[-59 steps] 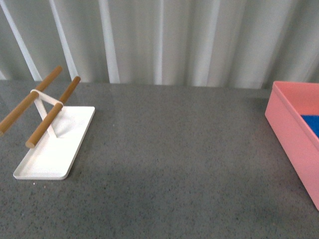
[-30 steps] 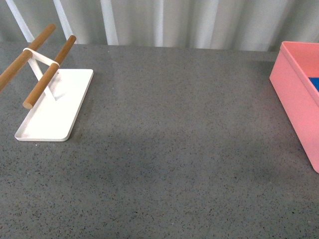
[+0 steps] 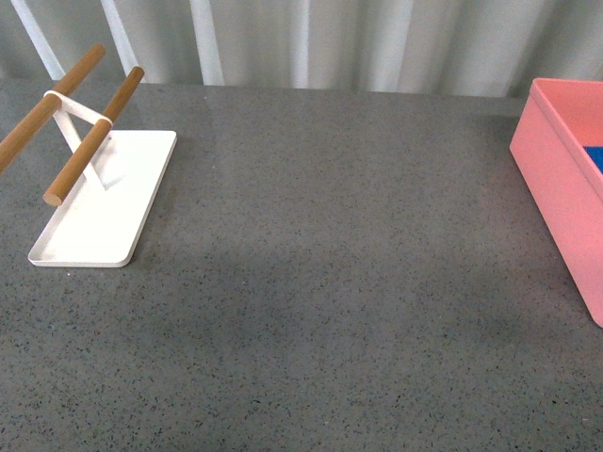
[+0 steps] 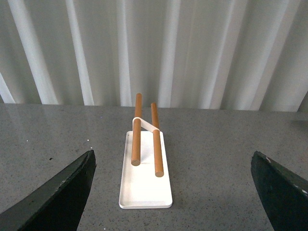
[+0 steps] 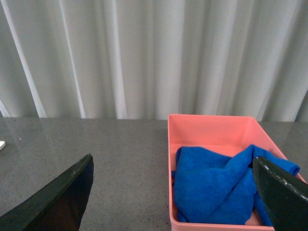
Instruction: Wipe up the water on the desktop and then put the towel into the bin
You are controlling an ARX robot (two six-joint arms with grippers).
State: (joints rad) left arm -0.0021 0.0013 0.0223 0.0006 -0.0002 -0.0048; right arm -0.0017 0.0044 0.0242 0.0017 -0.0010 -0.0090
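Left gripper (image 4: 173, 192) spread wide, dark fingers (image 4: 62, 190) far apart at either side of its wrist view, nothing between them, held clear above the desktop (image 4: 231, 144). Right gripper (image 5: 173, 192) likewise wide open and empty, fingers (image 5: 60, 195) well apart, raised off the surface. Neither arm visible in the front view. Ahead of the left gripper, a flat white tray (image 4: 144, 192) lying on the speckled grey stone, carrying two wooden rods (image 4: 136, 130) side by side on a white crosspiece, propped up at a slant from the tray's base. In the front view, same tray (image 3: 108, 212) near the desk's left edge and toward the far side, rods (image 3: 94, 132) rising up and rightward, the left one's lower end out of frame. Ahead of the right gripper, the bin (image 5: 211, 127), salmon pink, standing on the desk, with the towel (image 5: 216, 185) inside it: bright blue, crumpled in loose folds, filling most of the floor, one fold draped up against a side wall. In the front view, bin (image 3: 556, 179) at the desk's right edge, cut off by the frame, only a sliver of blue (image 3: 594, 155) showing over its rim. Broad middle stretch of desktop (image 3: 330, 282) between tray and bin, tray and bin well apart. Behind the desk's far edge, a pale pleated curtain (image 3: 311, 38).
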